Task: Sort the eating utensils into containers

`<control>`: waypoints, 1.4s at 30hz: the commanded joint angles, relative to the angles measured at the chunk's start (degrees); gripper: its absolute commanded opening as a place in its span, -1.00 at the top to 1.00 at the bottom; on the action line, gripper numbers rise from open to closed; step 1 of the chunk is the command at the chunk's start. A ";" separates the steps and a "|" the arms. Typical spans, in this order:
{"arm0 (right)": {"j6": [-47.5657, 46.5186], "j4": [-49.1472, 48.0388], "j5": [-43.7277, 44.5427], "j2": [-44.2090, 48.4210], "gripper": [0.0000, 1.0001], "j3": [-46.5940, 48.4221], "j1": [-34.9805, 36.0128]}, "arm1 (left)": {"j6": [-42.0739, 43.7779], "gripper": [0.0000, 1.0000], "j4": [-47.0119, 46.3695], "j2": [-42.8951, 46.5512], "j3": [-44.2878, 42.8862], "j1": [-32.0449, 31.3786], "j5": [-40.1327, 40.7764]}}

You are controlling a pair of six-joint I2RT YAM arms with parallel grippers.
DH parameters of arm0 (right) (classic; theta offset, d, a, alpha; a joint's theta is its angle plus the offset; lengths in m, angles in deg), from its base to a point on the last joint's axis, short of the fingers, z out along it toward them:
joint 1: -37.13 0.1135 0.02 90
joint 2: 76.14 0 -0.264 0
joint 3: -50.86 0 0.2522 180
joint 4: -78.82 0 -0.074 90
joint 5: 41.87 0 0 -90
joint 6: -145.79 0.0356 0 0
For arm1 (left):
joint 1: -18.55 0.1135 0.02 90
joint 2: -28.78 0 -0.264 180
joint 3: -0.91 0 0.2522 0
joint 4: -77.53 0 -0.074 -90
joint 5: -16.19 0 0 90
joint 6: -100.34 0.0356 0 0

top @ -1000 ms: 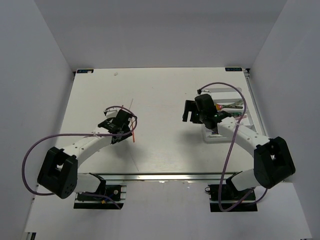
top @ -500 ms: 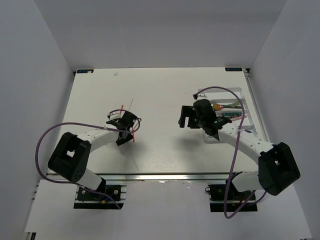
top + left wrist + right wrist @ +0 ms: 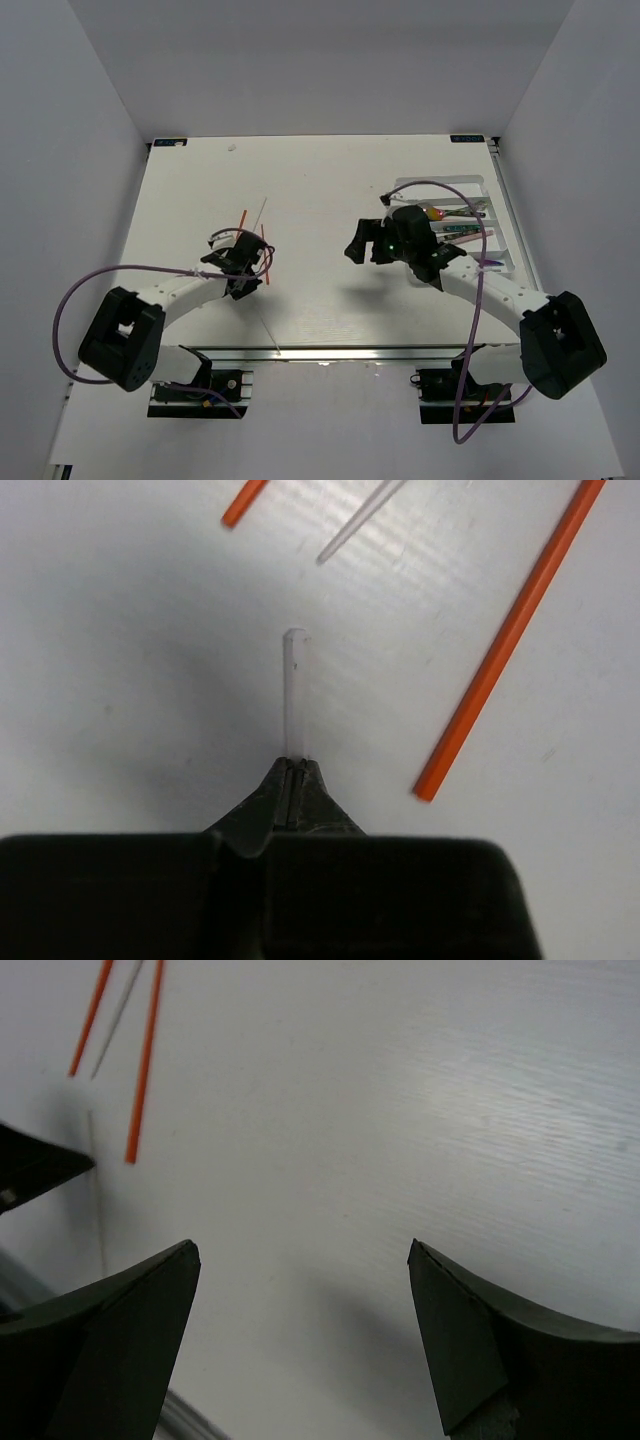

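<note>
My left gripper point(image 3: 293, 772) is pinching shut on a white chopstick point(image 3: 293, 695), and a short length is poking out beyond the tips. The stick is lying on the table point(image 3: 130, 660), left of centre. An orange chopstick point(image 3: 505, 650) is lying just right of it, apart, and a second orange chopstick point(image 3: 243, 504) and second white chopstick point(image 3: 358, 522) are lying farther off. I'm judging the stick to be light, stiff and slick, so it may swivel in an end grip. A hold nearer the middle should be steadier. My right gripper point(image 3: 302, 1255) is hanging wide open, holding nothing, between the chopsticks and the tray point(image 3: 480, 183) at far right.
</note>
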State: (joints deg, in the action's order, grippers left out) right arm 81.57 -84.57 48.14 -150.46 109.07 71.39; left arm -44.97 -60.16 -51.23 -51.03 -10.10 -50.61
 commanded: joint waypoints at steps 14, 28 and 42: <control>22.12 -47.16 -29.46 -10.04 -0.72 -9.74 13.37 | 4.77 1.00 -16.59 26.21 6.62 -1.68 -21.44; 24.67 -44.60 -21.90 -18.75 -0.25 -1.03 17.59 | 1.52 1.00 -28.20 27.80 9.17 -1.68 -31.37; 23.63 -37.76 -10.57 -20.96 1.00 0.99 11.54 | 7.32 0.23 -10.94 28.76 -1.45 -0.63 -7.08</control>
State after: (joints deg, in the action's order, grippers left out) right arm 106.47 -125.79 31.66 -170.64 108.50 85.45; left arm -39.31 -81.29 -24.61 -48.40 -11.63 -71.04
